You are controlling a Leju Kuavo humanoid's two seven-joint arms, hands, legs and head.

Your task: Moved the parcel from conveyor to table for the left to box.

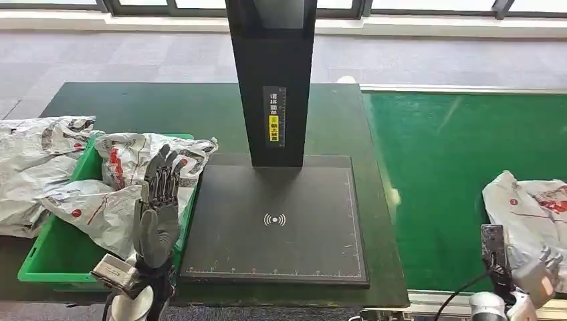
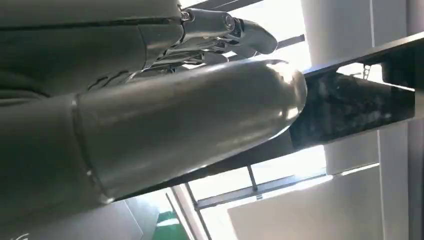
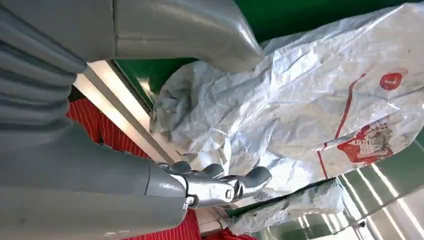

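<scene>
A white crumpled parcel with red print lies on the green conveyor at the right. My right hand is at the parcel's near edge, low in the head view. In the right wrist view the parcel spreads just beyond the hand, whose thumb and fingers stand apart with nothing gripped. My left hand is raised over the edge of the green box, fingers stretched out, holding nothing. In the left wrist view the left hand holds nothing.
The green box holds several white parcels; more parcels are heaped on the dark table to its left. A black scanner plate with a tall black column stands at the middle, between box and conveyor.
</scene>
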